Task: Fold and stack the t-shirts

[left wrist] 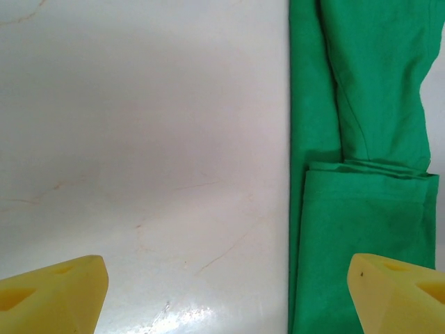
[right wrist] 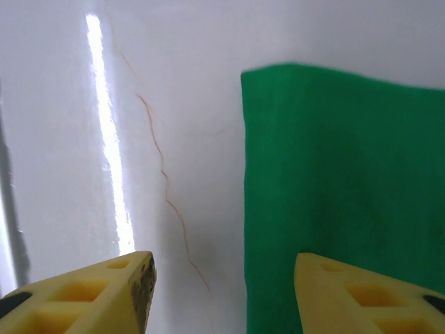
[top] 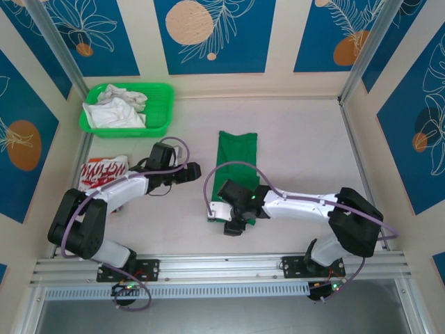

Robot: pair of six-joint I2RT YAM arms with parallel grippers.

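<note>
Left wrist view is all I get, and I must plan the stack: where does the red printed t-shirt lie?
Observer: The white cloth t-shirt with red print lies on the left, partly hidden behind the left arm.
Operator: Anything beyond it?
Observer: A green plastic basket holding white cloth.
Operator: And the right arm?
Observer: Its jaws stand open, straddling one edge of the folded bright green cloth t-shirt.

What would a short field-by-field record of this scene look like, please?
green t-shirt: centre, folded into a long strip
white t-shirt: left side, red print showing
basket: far left corner, holding white cloth
left gripper: open, above bare table beside the green t-shirt
right gripper: open, straddling the green t-shirt's edge by a corner
</note>
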